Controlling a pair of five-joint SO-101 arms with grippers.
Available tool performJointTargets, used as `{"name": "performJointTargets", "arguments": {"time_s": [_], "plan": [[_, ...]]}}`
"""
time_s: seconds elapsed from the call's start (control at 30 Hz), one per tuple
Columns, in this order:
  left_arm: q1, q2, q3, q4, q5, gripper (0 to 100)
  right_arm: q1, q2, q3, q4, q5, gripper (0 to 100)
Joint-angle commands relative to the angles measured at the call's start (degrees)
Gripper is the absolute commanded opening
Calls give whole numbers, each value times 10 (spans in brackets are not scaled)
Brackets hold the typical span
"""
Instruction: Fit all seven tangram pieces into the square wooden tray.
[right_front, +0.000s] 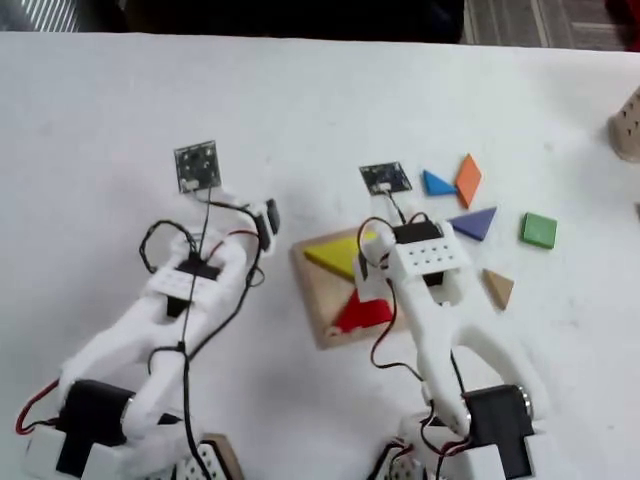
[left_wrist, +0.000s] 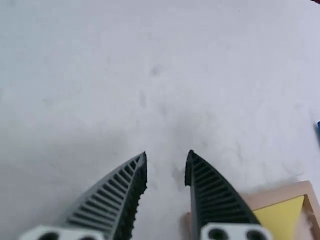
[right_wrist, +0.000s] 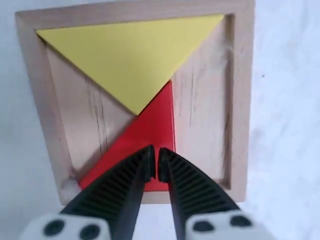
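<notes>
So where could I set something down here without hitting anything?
The far-left tabletop beyond the left gripper is bare. Right of the tray it is crowded: blue triangle, orange parallelogram, purple triangle, green square, tan triangle. The right gripper hangs over the tray.

Tray (right_front: 308, 292) partly under right arm (right_front: 436, 322)

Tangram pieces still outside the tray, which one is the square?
The green piece, farthest right; the orange one is a slanted parallelogram, the rest have three corners.
</notes>
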Motion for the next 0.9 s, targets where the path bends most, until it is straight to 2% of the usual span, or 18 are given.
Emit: {"name": "performJointTargets", "arguments": {"time_s": [0.0, 0.13, 0.23, 0.43, 0.53, 0.6, 0.67, 0.73, 0.87], "plan": [[48, -28, -3, 15, -21, 138, 20, -5, -4, -15, 6, 22], [113, -28, 29, 12, -113, 139, 58, 0, -3, -81, 5, 24], [145, -28, 41, 12, -136, 139, 65, 3, 0, -114, 5, 24], [206, -25, 43, 16, -137, 136, 69, 75, -17, -112, 4, 19], [252, -24, 48, 14, -133, 134, 84, 102, -51, -65, -27, 19], [258, -23, 40, 15, -105, 100, 90, 106, -72, -32, -30, 19], [250, -22, 27, 16, -85, 9, 90, 105, -74, -21, -29, 19], [245, -13, 23, 16, -82, 42, 86, 105, -72, -20, -29, 19], [246, 42, -5, 25, -81, 23, 90, 109, -72, -16, -30, 19]]}}
